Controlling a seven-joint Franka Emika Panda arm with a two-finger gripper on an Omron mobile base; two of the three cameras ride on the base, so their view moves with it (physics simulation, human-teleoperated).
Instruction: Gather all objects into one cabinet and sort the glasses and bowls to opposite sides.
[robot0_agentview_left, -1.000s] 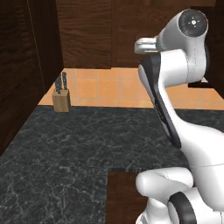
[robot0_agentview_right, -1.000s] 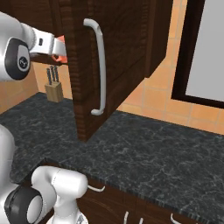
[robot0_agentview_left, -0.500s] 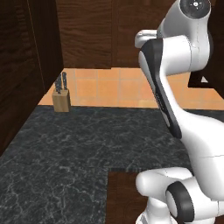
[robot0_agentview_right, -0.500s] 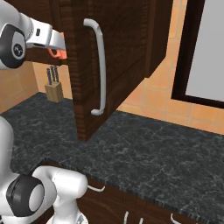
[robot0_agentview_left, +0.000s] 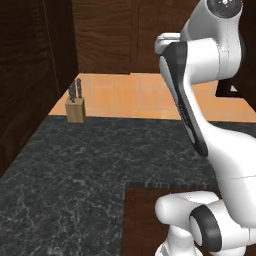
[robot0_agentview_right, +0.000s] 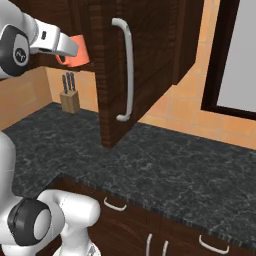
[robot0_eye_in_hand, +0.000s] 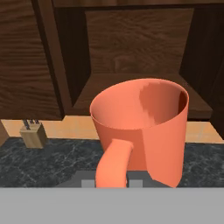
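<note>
Gripping a salmon-orange cup, the gripper is closed on it; in the hand view the cup sits immediately before the hand, upright, mouth open upward, its side handle turned toward the camera. The finger tips themselves are visible just below the cup. In the right base view the cup is raised high above the dark marbled counter, just beside the edge of the open cabinet door, which bears a long light-grey bar handle. Beyond the cup, the hand view shows the open dark wood cabinet with its shelf bare where visible. Further back, a knife block stands on the counter against the orange tiled wall.
</note>
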